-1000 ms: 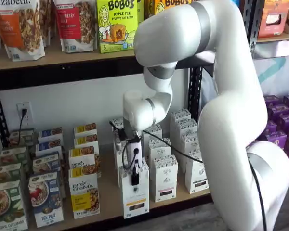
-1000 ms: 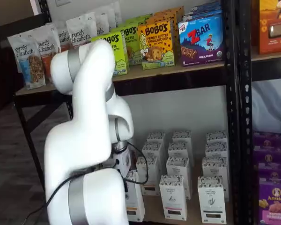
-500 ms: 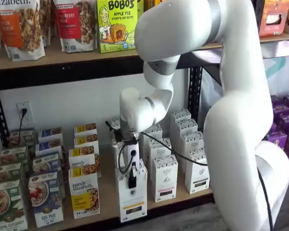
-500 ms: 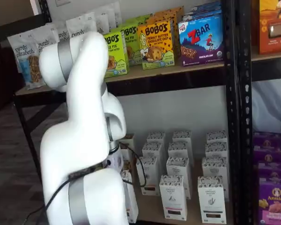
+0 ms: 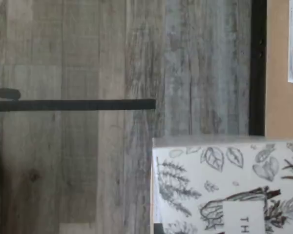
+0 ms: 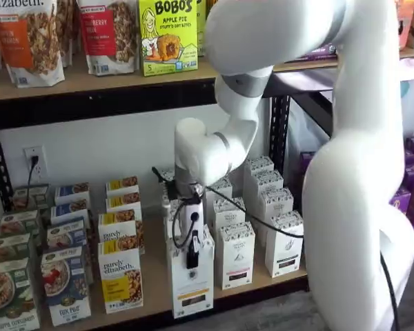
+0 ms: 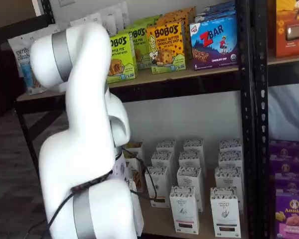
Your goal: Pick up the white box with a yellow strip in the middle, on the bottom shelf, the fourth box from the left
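1. Lime-green carton on the upper shelf [image 6: 167, 36]: "BOBO'S", "APPLE PIE", a "5" at its lower corner. The same green carton in a shelf view [image 7: 121, 56] reads "BOBO'S".
2. Orange-yellow carton beside it [image 7: 166, 46]: "BOBO'S", "PEANUT BUTTER CHOCOLATE CHIP".
3. Dark blue-purple box [image 7: 214, 42]: "ZBAR", "CHOCOLATE CHIP".
4. White granola pouch, upper shelf [image 6: 29, 38]: "elizabeth." partly cut off.
5. Yellow-and-white granola box on the light wood lower shelf [image 6: 121, 281]: "purely elizabeth."
6. Purple box at lower right [image 7: 291, 215]: "Annie's".
7. White leaf-printed carton top in the wrist view [image 5: 227, 185]: letters "TH", rest cut off.
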`<move>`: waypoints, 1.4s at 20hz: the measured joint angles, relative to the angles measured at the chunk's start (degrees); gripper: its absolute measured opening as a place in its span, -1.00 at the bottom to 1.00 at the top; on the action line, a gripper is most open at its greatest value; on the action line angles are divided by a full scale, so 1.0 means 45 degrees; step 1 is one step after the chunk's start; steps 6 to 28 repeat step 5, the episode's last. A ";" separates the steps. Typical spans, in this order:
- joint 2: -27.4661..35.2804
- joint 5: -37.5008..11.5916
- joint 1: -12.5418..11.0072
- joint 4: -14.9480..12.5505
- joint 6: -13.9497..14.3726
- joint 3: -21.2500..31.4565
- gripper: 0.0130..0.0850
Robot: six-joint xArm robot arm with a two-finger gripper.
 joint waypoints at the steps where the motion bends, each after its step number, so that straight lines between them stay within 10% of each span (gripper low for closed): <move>1: -0.0204 0.0056 0.0012 -0.0005 0.0014 0.0142 -0.11; 28: -0.0779 0.0085 0.0076 0.0105 -0.0014 0.0547 -0.11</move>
